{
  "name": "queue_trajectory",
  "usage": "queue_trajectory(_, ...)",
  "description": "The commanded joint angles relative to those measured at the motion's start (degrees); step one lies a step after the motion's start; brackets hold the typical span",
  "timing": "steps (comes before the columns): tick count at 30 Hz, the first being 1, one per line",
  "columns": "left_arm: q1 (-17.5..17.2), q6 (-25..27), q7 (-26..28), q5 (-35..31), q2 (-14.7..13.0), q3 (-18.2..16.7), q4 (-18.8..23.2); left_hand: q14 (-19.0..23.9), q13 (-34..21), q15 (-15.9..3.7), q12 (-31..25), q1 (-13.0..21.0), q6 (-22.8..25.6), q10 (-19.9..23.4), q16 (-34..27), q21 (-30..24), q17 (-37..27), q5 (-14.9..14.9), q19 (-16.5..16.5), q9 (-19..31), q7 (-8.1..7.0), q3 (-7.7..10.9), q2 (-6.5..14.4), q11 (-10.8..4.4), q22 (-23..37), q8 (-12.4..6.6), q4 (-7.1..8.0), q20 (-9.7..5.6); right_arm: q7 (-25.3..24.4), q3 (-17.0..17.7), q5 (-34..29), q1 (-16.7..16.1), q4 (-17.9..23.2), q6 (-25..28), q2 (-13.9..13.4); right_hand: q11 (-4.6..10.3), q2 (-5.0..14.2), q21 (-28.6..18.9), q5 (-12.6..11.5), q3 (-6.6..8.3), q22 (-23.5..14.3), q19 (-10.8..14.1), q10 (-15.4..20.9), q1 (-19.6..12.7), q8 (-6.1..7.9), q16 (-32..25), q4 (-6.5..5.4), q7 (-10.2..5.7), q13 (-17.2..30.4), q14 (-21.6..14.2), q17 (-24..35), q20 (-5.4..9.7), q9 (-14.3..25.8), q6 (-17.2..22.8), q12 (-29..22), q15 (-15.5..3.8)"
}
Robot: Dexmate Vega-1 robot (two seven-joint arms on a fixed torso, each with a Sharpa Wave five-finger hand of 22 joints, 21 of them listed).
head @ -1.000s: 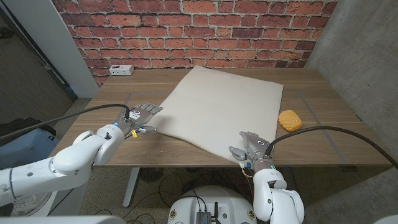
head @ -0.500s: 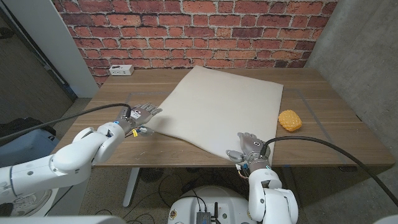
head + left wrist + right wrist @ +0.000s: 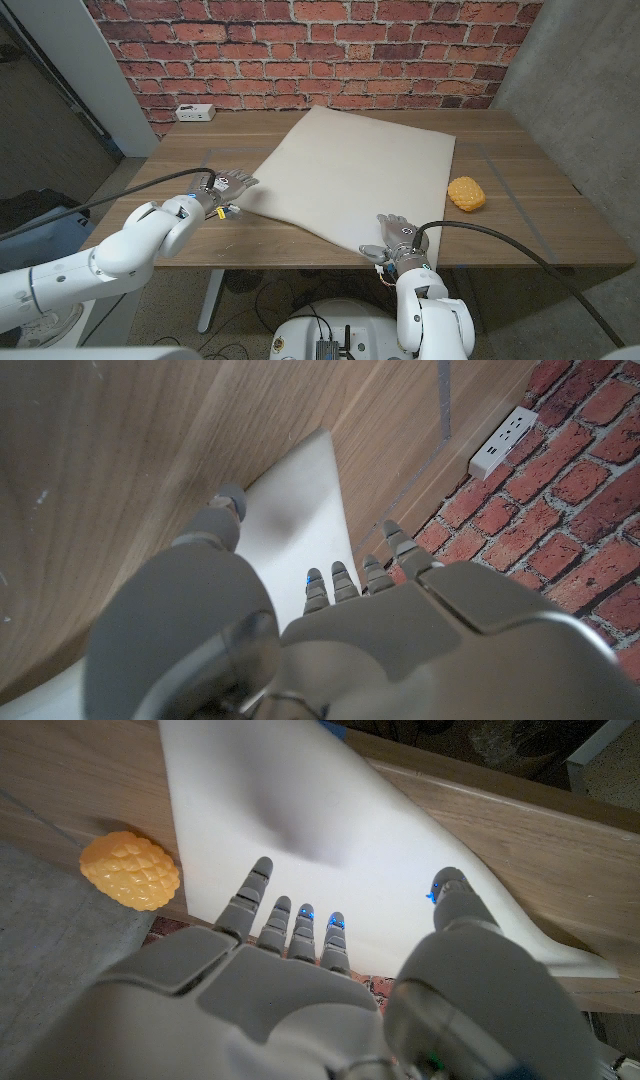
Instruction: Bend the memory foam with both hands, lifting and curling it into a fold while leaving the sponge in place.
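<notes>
Across the frame's middle, your memory foam (image 3: 358, 175) lies flat on the table (image 3: 200, 150), sponge (image 3: 466, 193) right of it. Your left hand (image 3: 222, 189) hovers spread at its left corner; your right hand (image 3: 396, 234), fingers apart, sits over the bottom corner.

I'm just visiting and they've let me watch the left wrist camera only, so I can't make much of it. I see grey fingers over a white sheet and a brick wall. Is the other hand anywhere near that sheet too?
Observer: Yes. In the head view the right hand is at the near corner of the memory foam, fingers spread open.
Operator: Is the sheet lifted yet?
Observer: No. The head view shows it lying flat on the wooden table.
Operator: Anything else on the table?
Observer: A yellow sponge sits beside the foam's right edge, apart from the left hand.
</notes>
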State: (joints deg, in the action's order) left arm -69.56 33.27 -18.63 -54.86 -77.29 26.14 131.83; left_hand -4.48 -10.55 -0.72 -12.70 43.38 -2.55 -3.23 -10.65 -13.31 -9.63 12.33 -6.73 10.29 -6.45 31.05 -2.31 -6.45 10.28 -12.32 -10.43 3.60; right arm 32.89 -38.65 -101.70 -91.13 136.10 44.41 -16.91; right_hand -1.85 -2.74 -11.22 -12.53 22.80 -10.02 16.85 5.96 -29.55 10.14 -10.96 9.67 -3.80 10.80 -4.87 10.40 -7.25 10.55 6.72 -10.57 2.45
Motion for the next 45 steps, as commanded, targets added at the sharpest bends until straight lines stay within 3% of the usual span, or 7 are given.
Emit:
queue_trajectory(1, 2.8, -3.3, -0.7, -3.7, 5.1, 1.1, -3.8, 0.2, -0.2, 0.04, 0.1, 1.1, -0.4, 0.0, 0.0, 0.4, -0.1, 0.0, -0.2, 0.1, -0.19, 0.16, 0.2, -0.75, 0.1, -0.12, 0.17, 0.39, 4.7, 1.8, -5.1, -0.9, -1.3, -5.9, 3.5, 0.24, -0.92, 0.1, -0.9, -0.30, -0.1, -0.6, -1.0, -0.5, 0.00, 0.3, -0.02, 0.01, 0.2, 0.7, 0.2, -0.06, 0.1, -1.0, 0.3, 0.03)
queue_trajectory(7, 3.7, -5.6, 0.9, -5.1, 6.7, 1.4, -5.4, 3.1, -0.3, -1.98, -1.1, 4.1, 1.2, 4.3, -0.5, 0.2, -0.1, -0.6, -1.8, 0.2, -1.03, -0.13, 0.8, -2.49, 0.2, -0.31, 0.42, -0.35, 3.9, 1.5, -6.0, -0.2, -3.9, -6.7, 4.5, 0.70, -1.09, 0.1, -1.5, -0.17, -0.1, -0.6, -2.0, -1.7, 0.06, 0.5, 0.16, -0.28, 0.2, 1.6, 0.2, 0.13, 0.1, -1.8, 0.4, -0.25)
queue_trajectory(20, 6.4, -9.6, -3.2, -6.8, 9.0, 2.2, -7.0, 1.9, -0.4, -1.78, 0.4, 5.9, -1.3, 1.5, 0.4, 0.7, -0.1, -1.1, -1.3, 0.3, -1.44, -1.01, 1.0, -2.10, 0.3, 0.89, 0.74, -0.18, 3.2, 1.0, -7.0, 0.9, -7.0, -6.2, 4.9, 0.76, -0.82, -0.5, -3.2, 0.71, -0.1, 1.2, -0.9, -5.7, 1.08, -0.2, 0.53, -0.36, 0.2, 0.6, 0.2, 0.87, 0.2, -0.4, -0.5, -0.98)
queue_trajectory(30, 8.8, -13.4, -6.7, -7.0, 11.0, 3.5, -8.4, -0.4, -0.5, -1.33, 1.4, 7.1, -4.5, -1.4, 0.9, 1.2, -0.1, -1.2, -0.5, 0.3, -1.36, -2.10, 0.6, -1.60, 0.4, 1.72, 0.86, -0.19, 9.3, 1.6, -10.6, 2.2, -8.6, -6.9, 6.1, 1.12, -0.74, -0.4, -4.4, 1.48, 0.0, 1.4, -1.2, -8.9, 0.98, -0.4, 0.78, -0.97, 0.2, 0.1, 0.2, 1.25, 0.2, -0.8, -0.5, -1.08)
queue_trajectory(37, 8.4, -13.7, -6.4, -6.8, 11.1, 2.8, -7.8, -0.8, -0.5, -1.49, 1.4, 7.2, -4.9, -1.7, 0.8, 1.3, -0.1, -1.2, -0.3, 0.3, -1.16, -2.51, 0.7, -1.50, 0.4, 1.68, 1.13, -0.40, 13.0, 1.9, -13.5, 3.7, -11.5, -7.4, 7.3, 1.52, -1.34, -1.7, -6.7, 2.87, -0.2, 6.9, 3.5, -19.1, 2.12, -2.6, 0.50, -1.16, 0.2, -8.4, 0.4, 3.97, 0.2, 3.1, -1.8, -5.24)
queue_trajectory(42, 8.0, -13.9, -6.4, -7.2, 11.1, 2.6, -7.2, -1.0, -0.5, -1.68, 1.4, 6.7, -5.1, -1.9, 0.8, 1.3, -0.2, -1.3, -0.3, 0.3, -1.19, -3.07, 0.4, -1.49, 0.4, 1.67, 1.48, -0.64, 13.2, 2.0, -12.2, 4.9, -13.5, -7.6, 7.1, 1.71, -1.25, -1.8, -7.0, 2.37, -0.2, 8.2, 7.2, -20.4, 2.42, -3.5, -0.09, -1.04, 0.3, -11.1, 0.7, 4.22, 0.1, 5.2, -2.8, -6.76)
queue_trajectory(45, 7.8, -13.9, -6.7, -7.4, 11.1, 2.4, -6.9, -1.2, -0.5, -1.78, 1.4, 6.4, -5.2, -2.0, 0.8, 1.3, -0.2, -1.3, -0.3, 0.3, -1.15, -3.41, 0.2, -1.50, 0.4, 1.69, 1.64, -0.62, 10.6, 1.9, -9.9, 5.3, -14.0, -6.7, 6.6, 1.45, -0.46, -2.1, -7.3, 1.34, -0.2, 10.3, 12.0, -21.6, 4.04, -4.8, -0.75, -0.51, 0.4, -14.6, 1.4, 4.81, 0.1, 12.0, -3.8, -8.06)
